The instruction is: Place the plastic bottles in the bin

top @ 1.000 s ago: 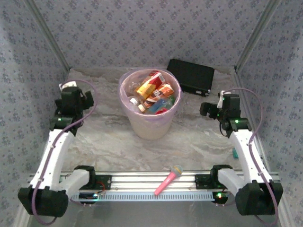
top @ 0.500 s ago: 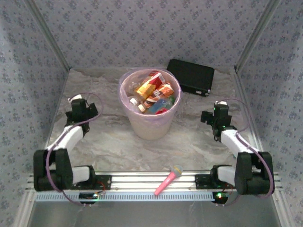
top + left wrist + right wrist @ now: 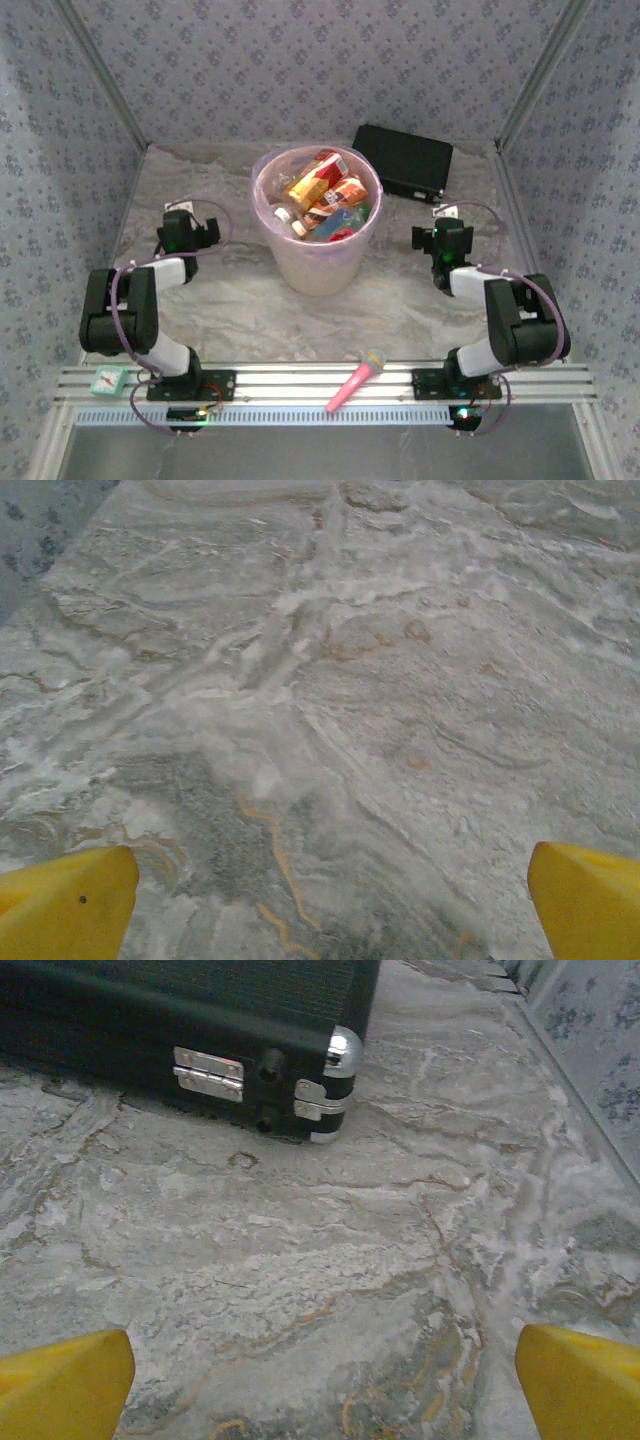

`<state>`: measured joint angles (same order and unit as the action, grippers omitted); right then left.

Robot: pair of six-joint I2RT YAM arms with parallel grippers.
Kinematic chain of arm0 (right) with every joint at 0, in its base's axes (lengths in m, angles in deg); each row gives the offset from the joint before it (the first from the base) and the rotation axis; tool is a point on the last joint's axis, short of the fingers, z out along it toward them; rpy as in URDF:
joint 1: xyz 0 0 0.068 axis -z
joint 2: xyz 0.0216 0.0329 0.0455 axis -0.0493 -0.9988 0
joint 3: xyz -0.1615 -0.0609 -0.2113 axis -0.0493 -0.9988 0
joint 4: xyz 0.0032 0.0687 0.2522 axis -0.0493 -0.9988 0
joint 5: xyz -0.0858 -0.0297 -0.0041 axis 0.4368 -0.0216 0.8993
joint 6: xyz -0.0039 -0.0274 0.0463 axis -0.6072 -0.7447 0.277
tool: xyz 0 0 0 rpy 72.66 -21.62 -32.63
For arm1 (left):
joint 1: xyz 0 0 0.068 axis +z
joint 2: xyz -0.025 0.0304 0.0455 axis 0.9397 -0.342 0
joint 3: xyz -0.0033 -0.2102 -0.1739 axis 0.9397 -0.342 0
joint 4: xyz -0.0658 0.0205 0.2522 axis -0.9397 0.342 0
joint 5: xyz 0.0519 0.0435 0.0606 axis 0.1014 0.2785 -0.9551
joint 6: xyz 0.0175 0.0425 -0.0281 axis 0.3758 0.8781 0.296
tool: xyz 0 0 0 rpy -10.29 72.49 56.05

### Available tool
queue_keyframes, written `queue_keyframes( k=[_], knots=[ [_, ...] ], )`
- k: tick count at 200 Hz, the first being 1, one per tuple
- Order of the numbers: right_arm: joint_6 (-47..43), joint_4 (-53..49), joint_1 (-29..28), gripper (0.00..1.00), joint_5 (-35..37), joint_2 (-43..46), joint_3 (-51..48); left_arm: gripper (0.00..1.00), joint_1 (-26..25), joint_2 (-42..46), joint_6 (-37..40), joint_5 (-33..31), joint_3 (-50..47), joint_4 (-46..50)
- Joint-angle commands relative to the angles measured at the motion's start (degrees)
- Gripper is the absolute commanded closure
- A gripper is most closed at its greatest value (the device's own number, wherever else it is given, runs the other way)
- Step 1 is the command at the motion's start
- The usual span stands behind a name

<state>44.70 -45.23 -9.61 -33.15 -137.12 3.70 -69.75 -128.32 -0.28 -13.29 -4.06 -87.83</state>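
The bin (image 3: 318, 268), a round pale-pink bucket, stands mid-table at the back. Several plastic bottles (image 3: 326, 196) with red, orange, white and blue labels fill it to near the rim. My left gripper (image 3: 186, 230) rests low to the bin's left, well apart from it. In the left wrist view it (image 3: 330, 905) is open over bare marbled cloth, with its yellow fingertips (image 3: 68, 902) far apart. My right gripper (image 3: 441, 241) sits low to the bin's right. In the right wrist view it (image 3: 322, 1385) is open and empty, its yellow fingertips (image 3: 582, 1380) spread wide.
A flat black case (image 3: 403, 160) lies at the back right, and its latched corner (image 3: 330, 1080) shows just ahead of my right gripper. A pink toy microphone (image 3: 356, 380) lies on the front rail. A small teal item (image 3: 105, 379) sits at the rail's left end.
Both arms have folded back and down toward their bases. The grippers have lowered close to the table on either side of the bin, and both stay open.
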Motion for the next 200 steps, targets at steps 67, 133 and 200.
queue_keyframes(
  k=[67, 133, 200],
  knots=[
    [1.8, 15.2, 7.6, 0.0, -8.9, -3.2, -4.8, 0.0, -0.7, -1.3, 2.1, 0.7, -8.7, -20.9],
    [1.2, 13.1, 7.7, 0.0, -10.9, -3.0, -4.2, 0.0, -0.7, -0.9, 2.0, 0.8, -8.6, -19.9],
    [0.9, 13.0, 7.6, 0.0, -11.3, -3.2, -4.1, 0.0, -0.7, -0.9, 2.0, 0.8, -8.6, -19.6]
  ],
)
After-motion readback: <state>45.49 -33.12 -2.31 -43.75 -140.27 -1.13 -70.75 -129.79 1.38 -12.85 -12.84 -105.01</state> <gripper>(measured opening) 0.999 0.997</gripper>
